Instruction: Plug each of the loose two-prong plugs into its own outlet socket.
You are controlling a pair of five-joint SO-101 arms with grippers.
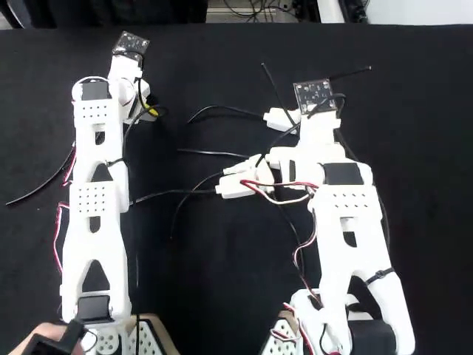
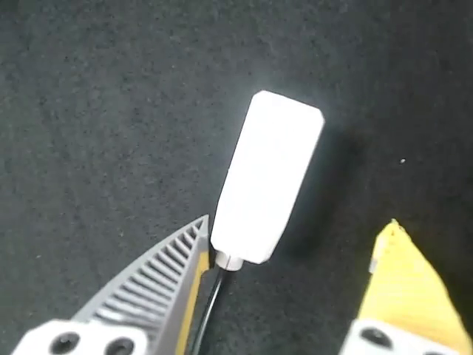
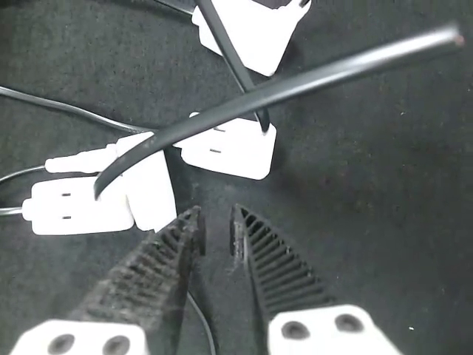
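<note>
Between the fingers of my left pincer (image 2: 295, 225), which stood wide open, lay a white connector (image 2: 270, 174) flat on the black desk (image 2: 89, 111). My grey finger (image 2: 159, 281) touched it at the end where its black cord (image 2: 211, 307) came out, while my yellow finger (image 2: 399, 288) stood well apart on the other side. Its face was turned away from me, so I could not tell whether it was plug or socket.

I judged the grasp not yet made. To do it well, I would have had to shift sideways until the body sat midway between both fingers. Then I could close on its long flat sides, clear of the cord, so that it would not twist when pushed home.

My right pincer (image 3: 215, 214) was all but closed, with only a slit between the fingers, and it held nothing. Just beyond its tips sat a white socket (image 3: 229, 146) showing two slots. A second socket (image 3: 74, 208) lay beside it, and a white plug (image 3: 251, 33) farther off. A stiff black cable (image 3: 310, 78) ran across above the nearer socket.

That pincer would have needed to open before taking anything. I reckoned the cable the chief risk, since it could snag a finger or drag the sockets askew.
</note>
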